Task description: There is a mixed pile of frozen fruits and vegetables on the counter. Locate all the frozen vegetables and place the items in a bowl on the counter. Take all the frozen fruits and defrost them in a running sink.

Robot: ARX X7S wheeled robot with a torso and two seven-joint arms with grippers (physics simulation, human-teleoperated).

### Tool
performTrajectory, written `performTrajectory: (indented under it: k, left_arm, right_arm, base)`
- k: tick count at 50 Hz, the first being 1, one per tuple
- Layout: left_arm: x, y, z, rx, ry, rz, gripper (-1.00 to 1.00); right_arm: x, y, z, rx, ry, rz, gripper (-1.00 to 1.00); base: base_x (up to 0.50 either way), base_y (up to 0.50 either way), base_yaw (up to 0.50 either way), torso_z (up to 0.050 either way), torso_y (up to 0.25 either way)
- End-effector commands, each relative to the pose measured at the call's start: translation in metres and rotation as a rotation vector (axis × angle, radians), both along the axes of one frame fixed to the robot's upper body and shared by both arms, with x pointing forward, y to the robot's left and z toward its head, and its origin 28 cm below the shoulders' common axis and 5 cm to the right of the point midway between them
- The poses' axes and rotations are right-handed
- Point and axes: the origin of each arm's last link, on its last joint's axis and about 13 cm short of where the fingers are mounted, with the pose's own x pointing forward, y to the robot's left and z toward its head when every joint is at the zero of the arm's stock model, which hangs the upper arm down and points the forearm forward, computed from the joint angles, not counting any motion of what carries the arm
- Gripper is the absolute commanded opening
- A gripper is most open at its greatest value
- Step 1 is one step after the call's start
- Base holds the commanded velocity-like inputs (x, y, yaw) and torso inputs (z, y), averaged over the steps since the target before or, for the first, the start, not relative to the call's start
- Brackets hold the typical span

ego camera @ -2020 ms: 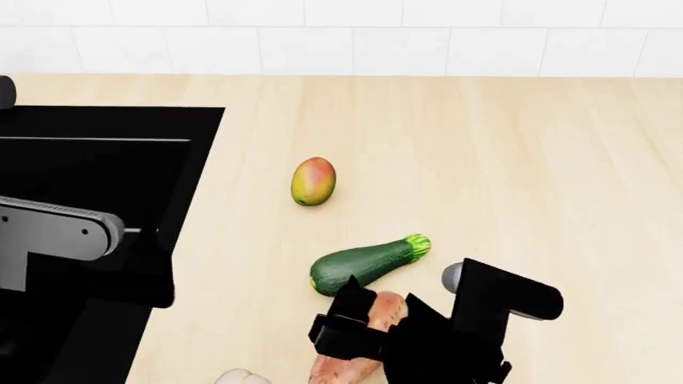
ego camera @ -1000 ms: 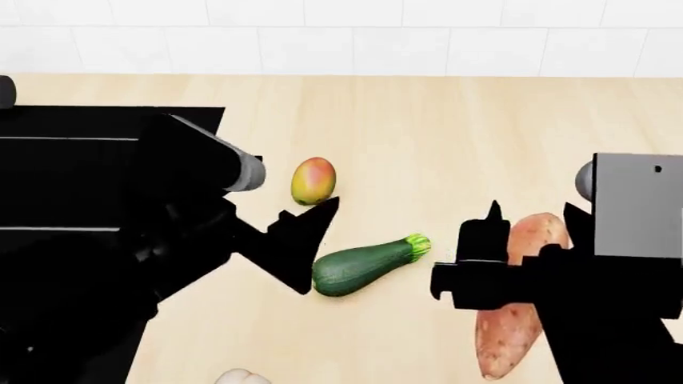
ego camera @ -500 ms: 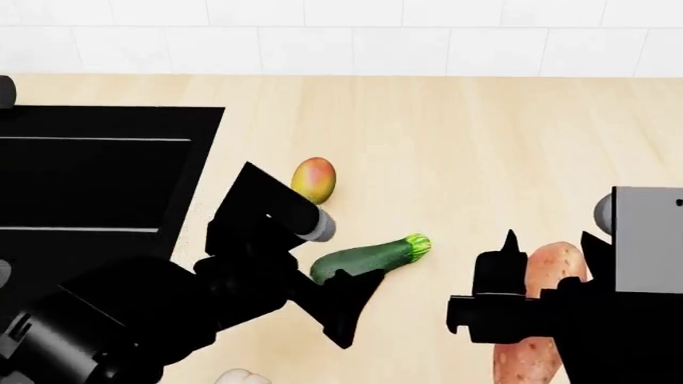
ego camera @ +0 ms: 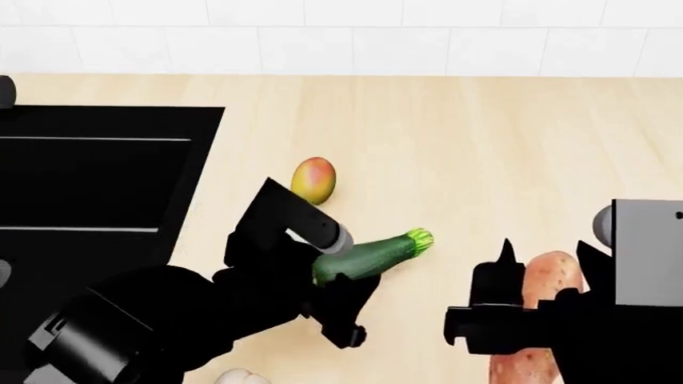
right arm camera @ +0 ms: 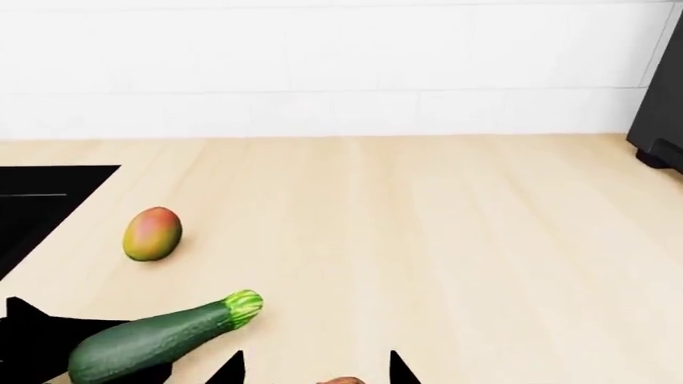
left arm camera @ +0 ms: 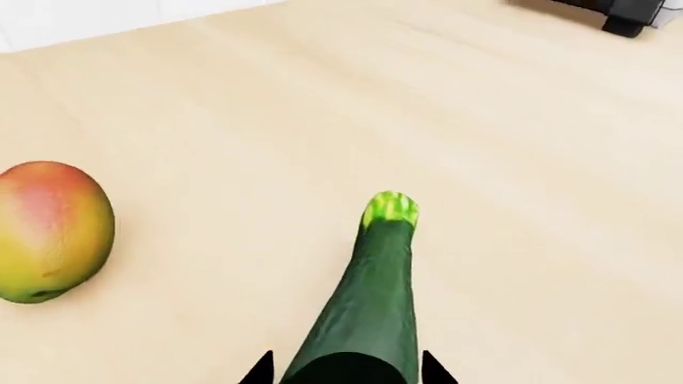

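Observation:
The dark green zucchini (ego camera: 376, 252) lies on the counter (ego camera: 481, 144). My left gripper (ego camera: 326, 278) is open, with a finger on each side of the zucchini's thick end (left arm camera: 363, 320) and a thin gap at each side. My right gripper (ego camera: 545, 258) is shut on the pinkish-orange sweet potato (ego camera: 542, 280) and holds it above the counter at the near right; only its tip (right arm camera: 341, 381) shows in the right wrist view. The mango (ego camera: 313, 179) lies beyond the zucchini. The whitish round fruit (ego camera: 240, 376) peeks in at the near edge. The bowl is out of view.
The black sink (ego camera: 96, 176) fills the left side, and my left arm reaches over its near corner. A white tiled wall (ego camera: 341, 48) runs along the back. A dark appliance (right arm camera: 660, 104) stands at the counter's far right.
My left gripper has come down over the zucchini's thick end, and the zucchini has shifted slightly. The right gripper with the sweet potato has sunk a little toward the near edge.

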Motion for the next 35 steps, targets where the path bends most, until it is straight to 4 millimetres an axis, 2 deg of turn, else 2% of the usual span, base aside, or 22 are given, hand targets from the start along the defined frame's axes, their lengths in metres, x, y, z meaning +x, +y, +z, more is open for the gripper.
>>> performTrajectory:
  k: [1,5,10,19,21,28,32,35]
  left_arm:
    - [-0.009,0.007,0.034,-0.047,-0.099,0.029,-1.00]
    - [-0.015,0.019,0.050,-0.074,-0.154,0.075,-1.00]
    - [-0.029,0.033,0.055,-0.078,-0.209,0.149,-1.00]
    - [-0.075,0.073,0.077,-0.090,-0.328,0.292,-1.00]
    - [-0.084,0.082,0.078,-0.079,-0.353,0.336,-1.00]
    - [-0.104,0.104,0.063,-0.056,-0.343,0.449,-1.00]
    - [-0.114,0.118,0.073,-0.058,-0.371,0.495,-1.00]
    - [-0.116,0.121,0.073,-0.051,-0.381,0.525,-1.00]
  right_arm:
    - [-0.001,-0.001,0.000,-0.020,0.005,0.025,-1.00]
    - [-0.001,-0.003,0.002,0.000,-0.018,0.050,-1.00]
    - [0.004,-0.006,0.003,-0.034,-0.019,0.080,-1.00]
    - [0.005,-0.015,0.009,-0.086,-0.019,0.128,-1.00]
    - [0.003,-0.016,0.012,-0.093,-0.021,0.124,-1.00]
    - [-0.001,-0.020,0.021,-0.135,-0.033,0.115,-1.00]
    - [-0.002,-0.022,0.025,-0.161,-0.032,0.106,-1.00]
    - [-0.005,-0.022,0.028,-0.170,-0.034,0.104,-1.00]
  base:
    - [0.00,0.00,0.00,0.000,0.000]
    - [0.00,0.00,0.00,0.000,0.000]
    - [0.00,0.00,0.00,0.000,0.000]
    - [0.00,0.00,0.00,0.000,0.000]
    - [0.00,0.00,0.00,0.000,0.000]
    - [0.00,0.00,0.00,0.000,0.000]
    - [0.00,0.00,0.00,0.000,0.000]
    - [0.00,0.00,0.00,0.000,0.000]
